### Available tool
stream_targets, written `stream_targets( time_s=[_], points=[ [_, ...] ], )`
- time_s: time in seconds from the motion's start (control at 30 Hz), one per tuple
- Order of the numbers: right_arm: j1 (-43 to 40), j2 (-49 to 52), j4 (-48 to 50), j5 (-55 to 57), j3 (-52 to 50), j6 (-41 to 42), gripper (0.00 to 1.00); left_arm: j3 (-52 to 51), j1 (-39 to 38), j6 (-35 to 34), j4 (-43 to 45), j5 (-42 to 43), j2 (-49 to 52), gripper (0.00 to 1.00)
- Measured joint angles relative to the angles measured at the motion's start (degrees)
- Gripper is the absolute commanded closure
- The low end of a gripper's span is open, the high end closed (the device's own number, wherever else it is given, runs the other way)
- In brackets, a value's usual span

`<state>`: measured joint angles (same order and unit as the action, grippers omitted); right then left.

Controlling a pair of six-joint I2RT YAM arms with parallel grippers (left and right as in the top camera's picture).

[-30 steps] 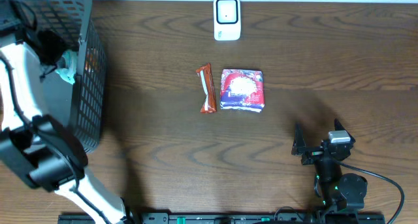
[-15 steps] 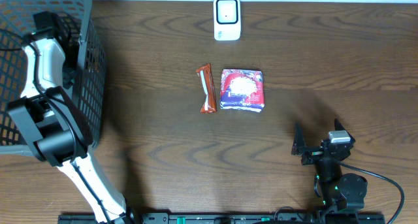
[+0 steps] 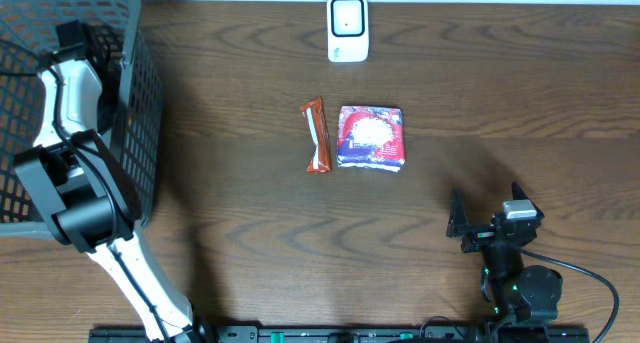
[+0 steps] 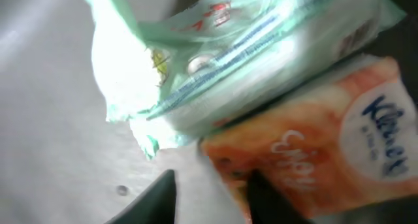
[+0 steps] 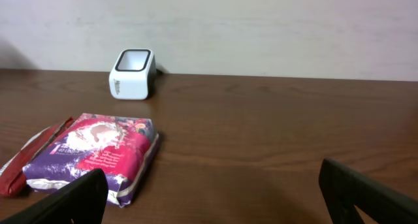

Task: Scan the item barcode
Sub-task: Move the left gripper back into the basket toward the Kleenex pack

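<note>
Tabletop [image 3: 250, 233] of dark wood carries everything, and nothing lying on it has shifted in the last second. The grey mesh basket [image 3: 140, 133] on its left side holds the one change. The left arm [image 3: 60, 93], which a second ago lay along the basket's left edge, has swung in, its wrist now close to the right wall.

Its camera shows the left gripper [image 4: 212, 191] over a green-and-white packet [image 4: 248, 61] and an orange tissue pack [image 4: 313, 165] that lie touching. The orange pack's corner sits between the two dark fingers [image 4: 163, 191], but whether they pinch it I cannot tell.

Well apart from the basket, a purple packet [image 3: 371, 138] and a red bar [image 3: 316, 135] lie side by side, the white scanner [image 3: 347, 27] beyond them. The right gripper [image 5: 215, 198] rests near the front edge, jaws spread wide and empty. The basket wall stands between tissue pack and scanner.
</note>
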<state>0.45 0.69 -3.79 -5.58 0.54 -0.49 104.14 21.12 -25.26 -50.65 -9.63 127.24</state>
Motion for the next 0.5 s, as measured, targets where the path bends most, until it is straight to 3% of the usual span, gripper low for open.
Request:
stream_targets(
  time_s=[0.33, 0.5],
  points=[
    [0.0, 0.0, 0.0, 0.0, 0.0, 0.0, 0.01, -0.5, 2.4, -0.1, -3.0, -2.3, -0.7, 0.93],
    [0.0, 0.0, 0.0, 0.0, 0.0, 0.0, 0.01, -1.8, 2.5, -0.7, -1.9, 0.8, -7.4, 0.93]
  ],
)
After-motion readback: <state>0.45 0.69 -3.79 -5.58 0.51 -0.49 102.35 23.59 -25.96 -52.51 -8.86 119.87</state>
